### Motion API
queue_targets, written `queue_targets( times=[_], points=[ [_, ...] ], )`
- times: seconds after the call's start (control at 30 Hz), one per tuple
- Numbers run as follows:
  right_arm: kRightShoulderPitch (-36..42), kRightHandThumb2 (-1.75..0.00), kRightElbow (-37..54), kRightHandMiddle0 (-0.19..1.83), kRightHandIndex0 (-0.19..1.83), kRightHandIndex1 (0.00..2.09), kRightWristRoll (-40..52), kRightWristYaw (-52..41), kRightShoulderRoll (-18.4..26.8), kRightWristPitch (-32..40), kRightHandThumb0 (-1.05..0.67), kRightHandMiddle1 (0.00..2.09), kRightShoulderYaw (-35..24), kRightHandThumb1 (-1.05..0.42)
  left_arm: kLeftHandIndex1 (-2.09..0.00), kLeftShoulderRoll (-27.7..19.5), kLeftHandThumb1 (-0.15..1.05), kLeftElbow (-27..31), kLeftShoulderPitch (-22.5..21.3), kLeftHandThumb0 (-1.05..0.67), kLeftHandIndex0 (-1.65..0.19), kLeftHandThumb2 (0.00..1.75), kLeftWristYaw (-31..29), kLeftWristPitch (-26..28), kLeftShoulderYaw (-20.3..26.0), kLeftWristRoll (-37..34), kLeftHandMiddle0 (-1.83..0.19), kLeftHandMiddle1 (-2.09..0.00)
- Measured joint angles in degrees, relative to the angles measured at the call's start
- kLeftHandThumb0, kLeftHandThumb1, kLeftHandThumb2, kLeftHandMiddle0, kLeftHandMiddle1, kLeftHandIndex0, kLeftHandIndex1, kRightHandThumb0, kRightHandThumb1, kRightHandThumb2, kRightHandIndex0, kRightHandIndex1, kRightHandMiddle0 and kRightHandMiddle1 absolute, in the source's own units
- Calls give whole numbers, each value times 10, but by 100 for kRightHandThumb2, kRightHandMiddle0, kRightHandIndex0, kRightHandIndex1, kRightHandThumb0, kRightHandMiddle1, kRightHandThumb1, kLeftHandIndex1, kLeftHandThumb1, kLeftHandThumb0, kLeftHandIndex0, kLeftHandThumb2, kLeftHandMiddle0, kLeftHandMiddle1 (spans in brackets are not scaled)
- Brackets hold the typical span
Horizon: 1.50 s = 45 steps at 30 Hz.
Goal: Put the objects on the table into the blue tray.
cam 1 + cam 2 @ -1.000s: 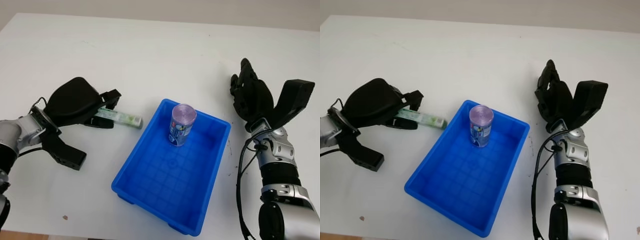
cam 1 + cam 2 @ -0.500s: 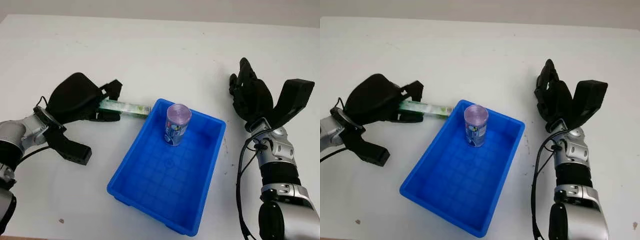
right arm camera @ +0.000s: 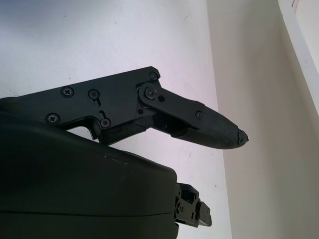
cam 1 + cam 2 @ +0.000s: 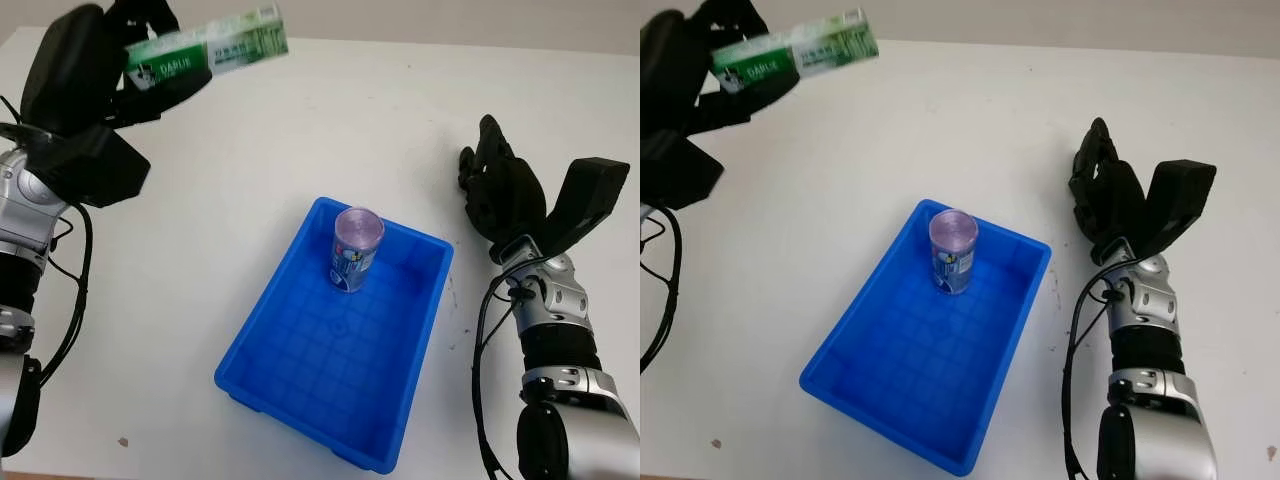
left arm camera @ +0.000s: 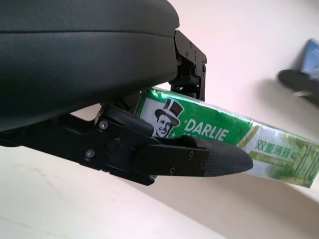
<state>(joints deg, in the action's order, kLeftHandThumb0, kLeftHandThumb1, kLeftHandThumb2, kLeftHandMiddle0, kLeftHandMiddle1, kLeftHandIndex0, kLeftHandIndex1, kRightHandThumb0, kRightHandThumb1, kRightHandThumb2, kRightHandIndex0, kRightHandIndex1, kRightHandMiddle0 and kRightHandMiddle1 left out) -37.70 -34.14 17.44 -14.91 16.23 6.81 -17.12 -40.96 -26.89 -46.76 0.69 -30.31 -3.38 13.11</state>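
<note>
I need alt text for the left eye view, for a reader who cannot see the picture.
The left hand, raised at the upper left, holds a green toothpaste box above the white table. A blue tray in the middle holds an upright can. The right hand is open at the right.

A robot test bench, likely a lab: a plain white counter [image 4: 300, 120] fills the frame, a bare pale wall [image 4: 400, 20] runs along the top edge, with no household furnishings around.
</note>
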Motion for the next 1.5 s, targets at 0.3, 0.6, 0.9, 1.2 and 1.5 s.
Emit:
queue_targets(
  times=[0.3,0.6,0.9,1.2,1.5],
  points=[
    [0,-74,1,-19,-19,0,-6,0,0,0,-66,0,5,-105,-199,-3,105,224,98,-49,-32,31,-252,122,19,-152,-76,-209],
    [2,-74,4,-19,-19,0,-6,0,0,1,-66,0,6,-105,-176,-56,105,339,128,-45,-37,25,-450,231,9,-178,-73,-209],
    [3,-75,4,-19,-19,0,-6,-4,0,2,-66,0,5,-105,-128,-66,105,333,125,-45,-22,7,-585,267,-27,-189,-45,-141],
    [5,-74,10,-19,-19,0,-6,6,-1,6,-66,0,5,-105,-1,-68,89,321,105,-47,13,4,-654,274,-54,-169,17,0],
    [8,-75,18,-19,-19,0,-6,9,-1,12,-65,0,5,-105,0,-37,83,253,69,-70,19,5,-674,332,-33,-244,19,0]
  ],
)
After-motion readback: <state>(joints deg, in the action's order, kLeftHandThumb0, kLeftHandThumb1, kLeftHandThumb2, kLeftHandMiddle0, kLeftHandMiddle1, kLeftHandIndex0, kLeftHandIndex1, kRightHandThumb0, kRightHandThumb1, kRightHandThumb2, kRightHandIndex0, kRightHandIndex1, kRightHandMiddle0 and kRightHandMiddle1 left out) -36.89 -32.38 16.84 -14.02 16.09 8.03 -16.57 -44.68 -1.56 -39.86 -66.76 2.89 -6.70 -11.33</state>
